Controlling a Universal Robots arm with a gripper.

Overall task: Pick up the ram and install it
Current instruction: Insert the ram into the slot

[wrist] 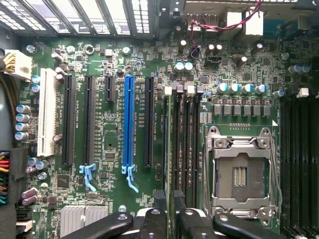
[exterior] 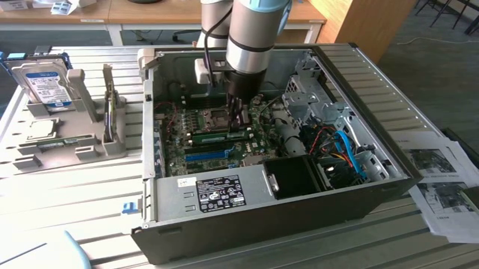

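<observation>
Centrally, shows the gripper [exterior: 241, 128] hanging inside an open computer case [exterior: 262, 224], with the case lying on its side on the slatted surface [exterior: 75, 185]. Places the ram [exterior: 213, 136] on edge over the motherboard [exterior: 176, 162], between the processor socket [exterior: 217, 116] and the long blue slot [exterior: 206, 155], directly at the gripper's tip. Sets the ram's long axis parallel to the blue slot and to the labelled metal box [exterior: 217, 190] along the case's near wall. Runs most of that length from the gripper toward the exterior view's left, and so puts the gripper over the end nearer the exterior view's right rather than over the middle. From the wrist, looks straight down on the dark memory slots [wrist: 182, 144], lined up lengthwise with the gripper and flanked by blue slot and socket. Cannot tell a clamped gripper from one merely straddling the stick, nor a seated ram from one poised just above its slot. Judges stick and slot closely aligned. Toward the surface's edge at the exterior view's left, close beside the case: a grey fixture [exterior: 67, 148] carrying a hard drive [exterior: 46, 84] and a square silver chip [exterior: 39, 130].
</observation>
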